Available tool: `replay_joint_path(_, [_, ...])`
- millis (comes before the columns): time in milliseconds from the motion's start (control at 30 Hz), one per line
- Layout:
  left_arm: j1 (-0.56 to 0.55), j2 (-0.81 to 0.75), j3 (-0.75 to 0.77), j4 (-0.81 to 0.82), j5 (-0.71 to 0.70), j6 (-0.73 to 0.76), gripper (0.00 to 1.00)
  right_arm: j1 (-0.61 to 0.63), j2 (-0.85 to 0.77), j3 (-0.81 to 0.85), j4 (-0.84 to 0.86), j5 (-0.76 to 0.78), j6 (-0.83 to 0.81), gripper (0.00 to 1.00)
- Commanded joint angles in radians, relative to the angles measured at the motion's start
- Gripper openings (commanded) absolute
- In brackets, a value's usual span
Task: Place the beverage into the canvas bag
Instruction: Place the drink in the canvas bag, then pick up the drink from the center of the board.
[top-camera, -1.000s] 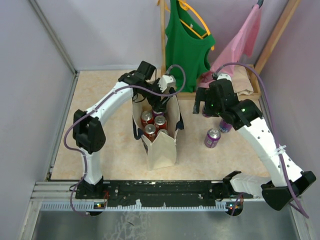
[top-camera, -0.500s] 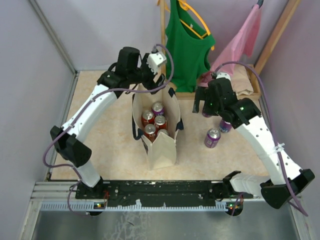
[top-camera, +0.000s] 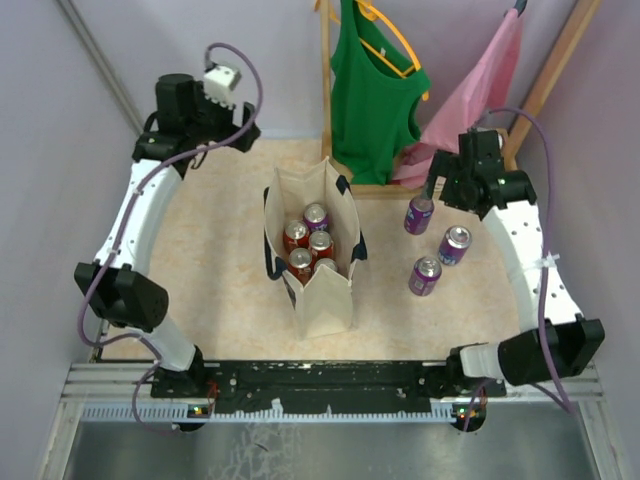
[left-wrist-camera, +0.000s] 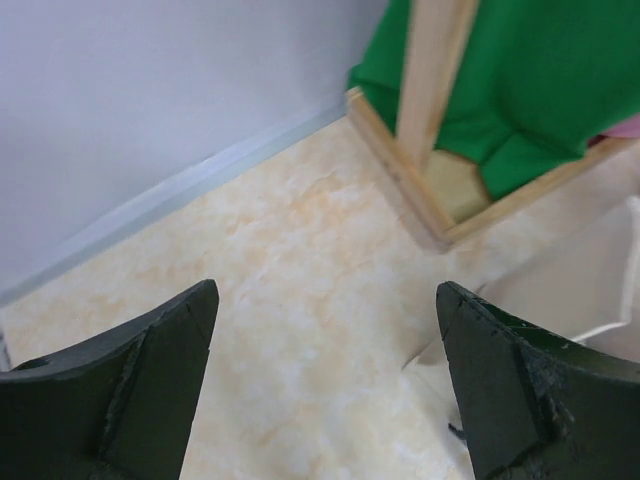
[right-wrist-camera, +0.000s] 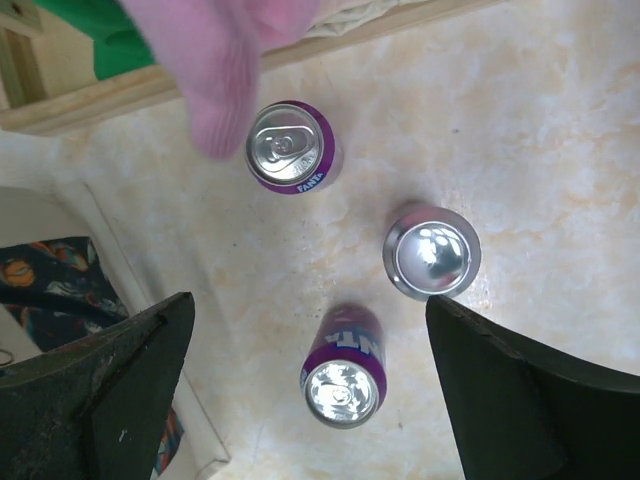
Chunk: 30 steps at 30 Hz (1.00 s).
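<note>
The cream canvas bag (top-camera: 318, 290) with navy handles stands upright mid-table and holds several cans (top-camera: 308, 245), red ones and a purple one. Three purple Fanta cans stand on the table to its right: (top-camera: 418, 214), (top-camera: 454, 244), (top-camera: 425, 275). They also show in the right wrist view (right-wrist-camera: 290, 148), (right-wrist-camera: 432, 252), (right-wrist-camera: 345, 370). My right gripper (top-camera: 438, 186) (right-wrist-camera: 308, 308) is open and empty, high above these cans. My left gripper (top-camera: 236, 134) (left-wrist-camera: 325, 330) is open and empty, raised over bare table at the back left, away from the bag, whose edge (left-wrist-camera: 600, 290) shows at the right.
A wooden rack (top-camera: 327, 90) at the back holds a green top (top-camera: 375, 90) and a pink garment (top-camera: 480, 80); the pink cloth (right-wrist-camera: 220, 60) hangs over the cans in the right wrist view. Walls close the left, back and right sides.
My left gripper rose out of the bag and swung to the back left, leaving a purple can inside. My right arm drew back to the right, uncovering the two back cans.
</note>
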Motion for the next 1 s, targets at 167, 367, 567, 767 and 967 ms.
replay_joint_path(167, [0.139, -0.115, -0.131, -0.086, 0.085, -0.081, 0.95, -0.038, 0.208, 0.069, 0.089, -0.148, -0.1, 0.99])
replay_joint_path(367, [0.145, -0.165, -0.211, -0.076, 0.086, -0.071, 0.95, -0.039, 0.361, 0.141, 0.121, -0.134, -0.13, 0.99])
replay_joint_path(567, [0.15, -0.179, -0.227, -0.079, 0.094, -0.066, 0.95, -0.036, 0.502, 0.207, 0.139, -0.094, -0.145, 0.99])
replay_joint_path(767, [0.15, -0.185, -0.238, -0.081, 0.096, -0.065, 0.95, -0.036, 0.551, 0.199, 0.131, -0.059, -0.152, 0.99])
replay_joint_path(967, [0.152, -0.18, -0.239, -0.08, 0.098, -0.066, 0.95, -0.037, 0.561, 0.17, 0.126, -0.048, -0.151, 0.98])
